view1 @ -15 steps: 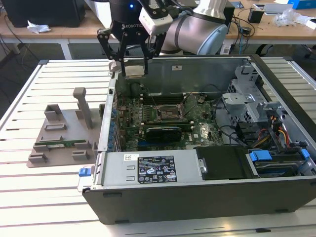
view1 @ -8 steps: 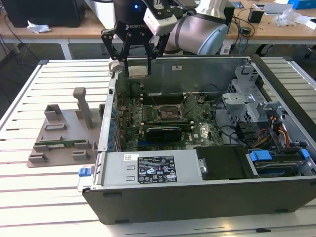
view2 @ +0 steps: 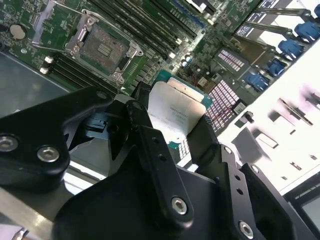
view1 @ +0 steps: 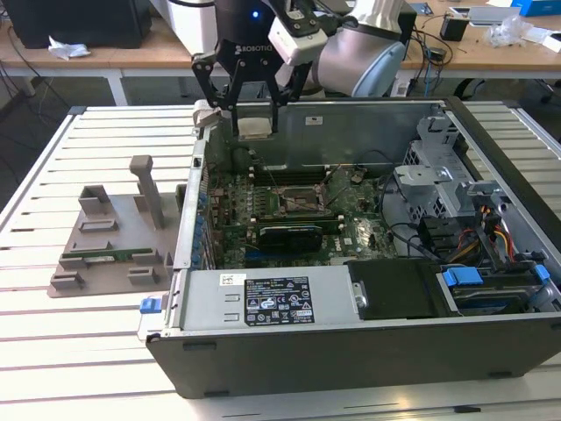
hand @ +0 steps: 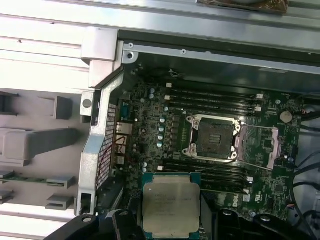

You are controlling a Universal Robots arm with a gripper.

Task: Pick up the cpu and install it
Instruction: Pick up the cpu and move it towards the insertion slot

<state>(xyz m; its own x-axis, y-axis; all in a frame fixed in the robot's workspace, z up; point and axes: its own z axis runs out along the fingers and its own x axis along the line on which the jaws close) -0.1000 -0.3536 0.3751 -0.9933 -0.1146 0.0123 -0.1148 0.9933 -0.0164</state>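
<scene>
The cpu [hand: 171, 205] is up in the air, clamped by two opposite edges in the black tool [view1: 255, 131], silver top upward. It hangs over the far corner of the open computer case [view1: 351, 351], on the exterior view's left, well above the motherboard [view1: 355, 230].

The case lies on its side on a white slatted desk [view1: 88, 351]. Beside it, on the exterior view's left, is a grey holder [view1: 92, 219] with a green memory stick [view1: 110, 257] lying in it. Behind stand wooden-topped desks [view1: 88, 54] strewn with cables and small boxes.

The exterior view takes in the whole case: the power supply [view1: 263, 303] along the near wall, a black expansion card [view1: 289, 235] on the board, and blue clips [view1: 462, 277] by the drive bays.

The first wrist view looks straight down on the cpu socket [hand: 215, 137], which is open with its metal frame [hand: 265, 145] swung aside, flanked by rows of memory slots.

The second wrist view looks past the tool's linkages and shows a finger [view2: 142, 117] pressed against the chip's edge, with the socket well apart beyond.
</scene>
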